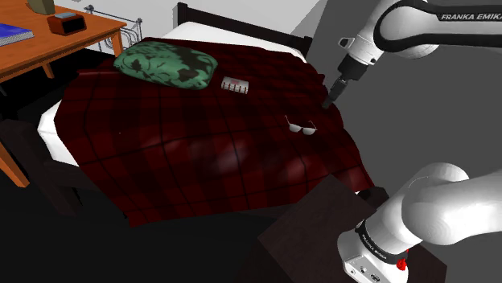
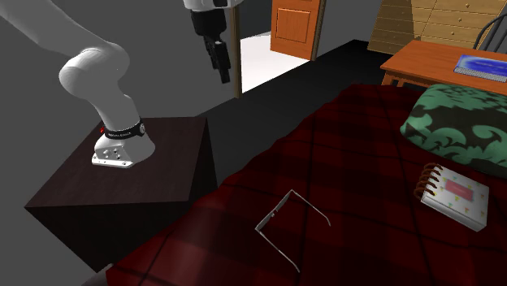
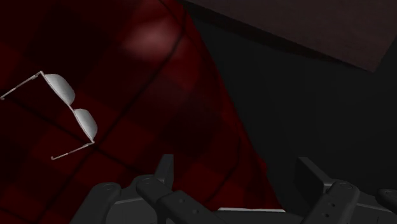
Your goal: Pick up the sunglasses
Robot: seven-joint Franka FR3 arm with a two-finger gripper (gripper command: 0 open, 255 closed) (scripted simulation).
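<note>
The black gripper (image 3: 238,170) has its two fingers spread wide, clasping nothing, and hangs in the air above the edge of the dark red plaid blanket (image 1: 201,153) covering the bed (image 1: 50,120). The sunglasses (image 3: 73,108) lie on that blanket, near the gripper but apart from it. The white arm (image 1: 418,24) reads "FRANKA EMIKA".

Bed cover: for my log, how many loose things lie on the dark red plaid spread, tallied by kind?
sunglasses: 1
green patterned pillow: 1
spiral notepad: 1
Total: 3
</note>
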